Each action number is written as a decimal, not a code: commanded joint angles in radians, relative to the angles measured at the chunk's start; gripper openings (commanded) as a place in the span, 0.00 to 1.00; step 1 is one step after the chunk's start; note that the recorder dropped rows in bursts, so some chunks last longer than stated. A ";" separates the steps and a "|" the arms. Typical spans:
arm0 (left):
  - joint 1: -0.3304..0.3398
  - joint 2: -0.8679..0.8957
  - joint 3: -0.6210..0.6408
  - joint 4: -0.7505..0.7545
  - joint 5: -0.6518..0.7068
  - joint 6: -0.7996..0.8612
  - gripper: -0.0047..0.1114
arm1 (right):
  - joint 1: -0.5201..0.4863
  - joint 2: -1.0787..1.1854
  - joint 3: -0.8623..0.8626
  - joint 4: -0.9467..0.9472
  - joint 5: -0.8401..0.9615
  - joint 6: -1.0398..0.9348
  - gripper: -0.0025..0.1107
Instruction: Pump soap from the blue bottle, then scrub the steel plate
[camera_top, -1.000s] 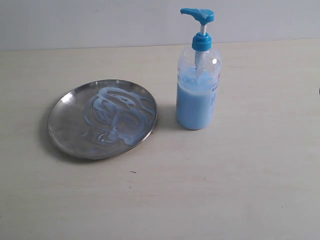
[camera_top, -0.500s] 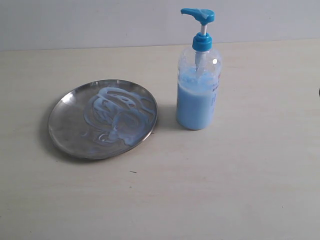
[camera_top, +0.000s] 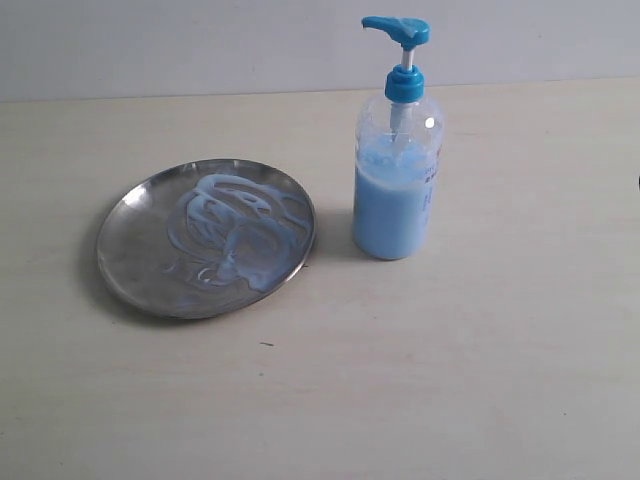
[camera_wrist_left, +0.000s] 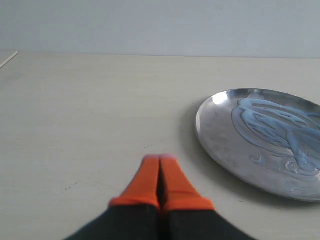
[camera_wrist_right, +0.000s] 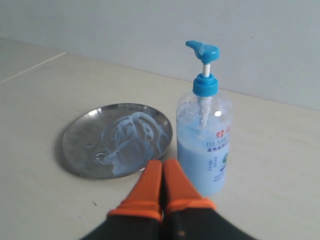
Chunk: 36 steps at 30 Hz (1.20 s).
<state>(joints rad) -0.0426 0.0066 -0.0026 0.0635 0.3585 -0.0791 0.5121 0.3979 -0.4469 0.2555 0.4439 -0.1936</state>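
Note:
The steel plate (camera_top: 205, 237) lies on the table left of centre, with whitish-blue soap (camera_top: 240, 222) swirled over its right half. Just right of it stands the blue bottle (camera_top: 397, 170), upright, pump head raised, about half full of pale blue liquid. Neither arm shows in the exterior view. In the left wrist view my left gripper (camera_wrist_left: 160, 159) is shut with orange fingertips pressed together, empty, short of the plate (camera_wrist_left: 220, 135). In the right wrist view my right gripper (camera_wrist_right: 162, 163) is likewise shut and empty, back from the plate (camera_wrist_right: 85, 145) and bottle (camera_wrist_right: 204, 145).
A pale wooden tabletop (camera_top: 450, 370) spreads around both objects, bounded at the back by a light grey wall (camera_top: 200, 45). A tiny dark speck (camera_top: 265, 344) lies in front of the plate.

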 joint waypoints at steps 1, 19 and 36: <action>0.002 -0.007 0.003 0.005 -0.003 -0.004 0.04 | -0.038 -0.002 0.005 -0.005 -0.040 0.017 0.02; 0.002 -0.007 0.003 0.005 -0.003 -0.004 0.04 | -0.346 -0.106 0.151 0.003 -0.107 0.023 0.02; 0.002 -0.007 0.003 0.005 -0.003 -0.004 0.04 | -0.460 -0.328 0.409 0.000 -0.219 0.055 0.02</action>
<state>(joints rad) -0.0426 0.0066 -0.0026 0.0635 0.3645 -0.0791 0.0577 0.0764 -0.0663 0.2573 0.2678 -0.1588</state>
